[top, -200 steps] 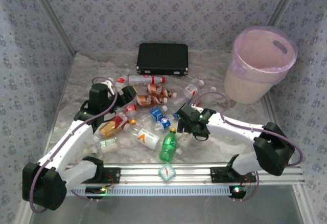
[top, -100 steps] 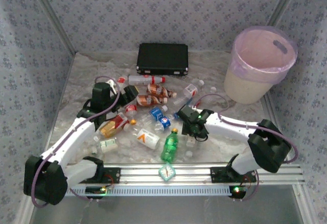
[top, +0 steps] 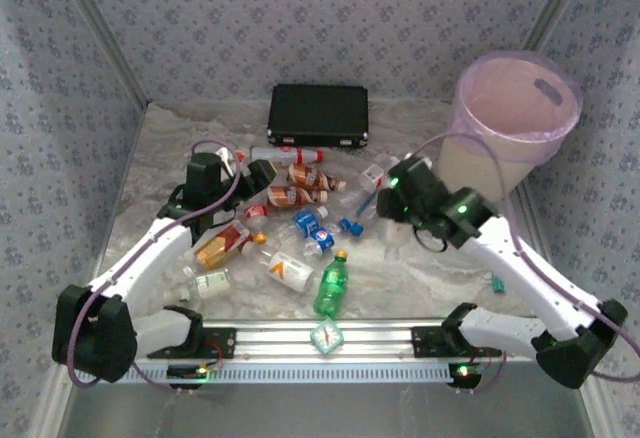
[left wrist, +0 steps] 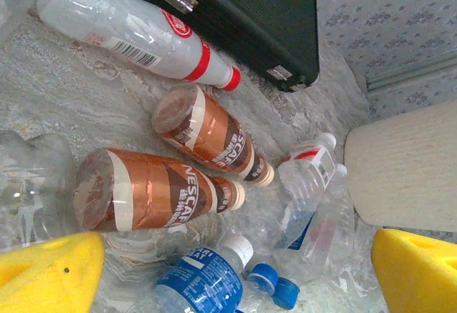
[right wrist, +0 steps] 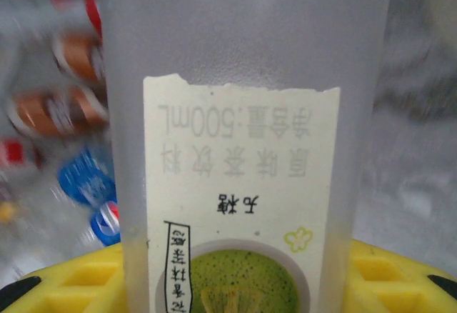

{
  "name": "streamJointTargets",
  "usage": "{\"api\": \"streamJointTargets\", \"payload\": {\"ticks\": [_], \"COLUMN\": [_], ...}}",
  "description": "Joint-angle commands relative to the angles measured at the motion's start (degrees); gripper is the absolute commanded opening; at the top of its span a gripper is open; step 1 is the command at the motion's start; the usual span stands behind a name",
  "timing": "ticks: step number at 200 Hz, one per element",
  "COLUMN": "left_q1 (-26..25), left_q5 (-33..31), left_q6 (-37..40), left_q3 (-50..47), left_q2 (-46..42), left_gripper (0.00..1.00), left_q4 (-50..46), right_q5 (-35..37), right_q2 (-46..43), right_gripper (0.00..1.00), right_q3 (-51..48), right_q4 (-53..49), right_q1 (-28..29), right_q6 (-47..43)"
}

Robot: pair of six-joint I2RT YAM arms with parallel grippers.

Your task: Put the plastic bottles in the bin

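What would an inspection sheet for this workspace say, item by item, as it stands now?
Surface: marbled white table; no spill seen.
Job's things: plastic bottles lie scattered left of centre, among them a green bottle and two brown Nescafe bottles; one frosted bottle is gripped; bin upright at far right, pink liner in place.
Clutter: black case, shut, at the far edge.
Grippers: left gripper open above the bottles; right gripper shut on the frosted bottle.
Cables: purple cables loop along both arms; no snag seen.
Surroundings: patterned walls on three sides; metal rail at the near edge.
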Motion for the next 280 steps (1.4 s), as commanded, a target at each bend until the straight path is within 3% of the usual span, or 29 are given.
{"api": "streamJointTargets", "payload": {"ticks": [1, 35, 64, 112, 148, 189, 240, 280], "left_q1": [-0.7, -0.9, -1.2, -1.3, -1.3, -1.3, -1.3, -1.1], "left_q5": [1.9, 1.7, 1.5, 1.8, 1.1, 0.6, -0.1, -1.0], "left_q6": [-0.9, -0.5, -1.7, 0.4, 1.3, 2.0, 3.3, 7.6], "left_q3": [1.7, 1.2, -0.1, 2.0, 2.2, 2.4, 2.7, 5.5], "left_q2": [0.5, -0.4, -1.0, -2.8, -4.6, -5.1, -4.5, -3.3], "left_gripper": [0.97, 0.97, 0.97, 0.97, 0.97, 0.97, 0.97, 0.97], "left_q4": [1.9, 2.6, 4.6, 1.4, -0.1, -1.0, -3.0, -10.0], "right_q5": [-0.1, -4.4, -8.7, -4.2, 4.6, 5.7, -5.0, -12.4], "right_q2": [0.8, 6.0, 12.3, 21.8, 28.7, 32.2, 36.3, 35.5], "right_gripper": [0.48, 0.47, 0.43, 0.42, 0.41, 0.39, 0.39, 0.39], "right_q3": [7.4, 19.3, 29.6, 40.6, 44.2, 39.0, 38.7, 36.7], "right_q4": [-1.0, 5.2, 10.6, 13.9, 12.2, 14.4, 4.6, -2.6], "right_q1": [-7.2, -20.5, -32.2, -43.4, -45.2, -46.7, -48.3, -48.6], "right_q6": [-11.8, -18.1, -17.8, -15.0, -19.7, -22.8, -23.6, -23.2]}}
